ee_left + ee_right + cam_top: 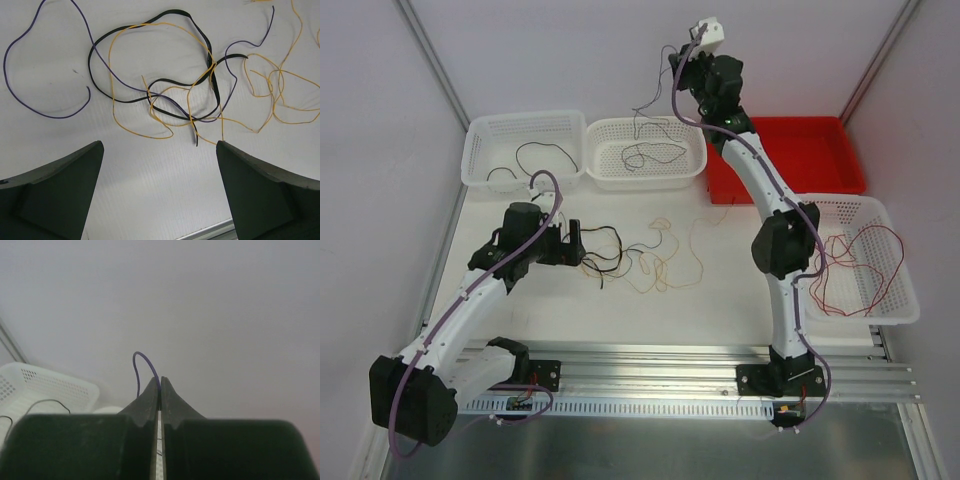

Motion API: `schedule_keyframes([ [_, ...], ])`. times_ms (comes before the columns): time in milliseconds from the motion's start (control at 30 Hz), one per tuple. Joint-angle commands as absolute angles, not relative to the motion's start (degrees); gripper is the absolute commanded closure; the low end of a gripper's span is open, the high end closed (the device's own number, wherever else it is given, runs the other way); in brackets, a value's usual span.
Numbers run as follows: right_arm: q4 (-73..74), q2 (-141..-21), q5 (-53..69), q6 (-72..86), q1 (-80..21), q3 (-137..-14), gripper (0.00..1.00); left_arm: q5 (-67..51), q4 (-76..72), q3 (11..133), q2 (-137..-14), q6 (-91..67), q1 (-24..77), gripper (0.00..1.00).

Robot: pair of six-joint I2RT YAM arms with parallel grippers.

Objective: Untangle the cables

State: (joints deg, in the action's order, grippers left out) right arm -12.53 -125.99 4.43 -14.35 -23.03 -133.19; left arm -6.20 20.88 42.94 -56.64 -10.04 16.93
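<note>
A tangle of thin cables (638, 258) lies on the white table, in front of my left gripper (576, 240). In the left wrist view a black cable (165, 82), a yellow cable (145, 134) and a purple cable (30, 106) cross one another, and my left gripper (160, 165) is open and empty just short of them. My right gripper (678, 62) is raised high above the middle white basket (692, 172). It is shut on a purple cable (141, 360) that hangs down into that basket (642, 156).
A white basket (480, 130) at the back left holds a black cable (535, 150). A red bin (820, 135) stands at the back right. A white basket (905, 290) on the right holds red cable (850, 265). An aluminium rail (660, 375) runs along the near edge.
</note>
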Motion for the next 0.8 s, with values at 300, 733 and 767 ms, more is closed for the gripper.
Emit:
schedule_keyframes([
  [300,-13.0,-134.5,2.2,-9.0,-21.6,-125.5,0.99,-5.5,21.0,42.9,-58.0,-10.7,17.3,0.03],
  [733,-7.0,-133.7,1.6,1.7,-20.0,-119.0,0.59,-5.0,21.4,42.8,-58.1,-10.8,17.3,0.03],
  [767,-6.0,-132.9,1.6,1.1,-20.1,-118.7,0.55,-5.0,21.5,42.8,-58.0,-10.8,17.3,0.03],
])
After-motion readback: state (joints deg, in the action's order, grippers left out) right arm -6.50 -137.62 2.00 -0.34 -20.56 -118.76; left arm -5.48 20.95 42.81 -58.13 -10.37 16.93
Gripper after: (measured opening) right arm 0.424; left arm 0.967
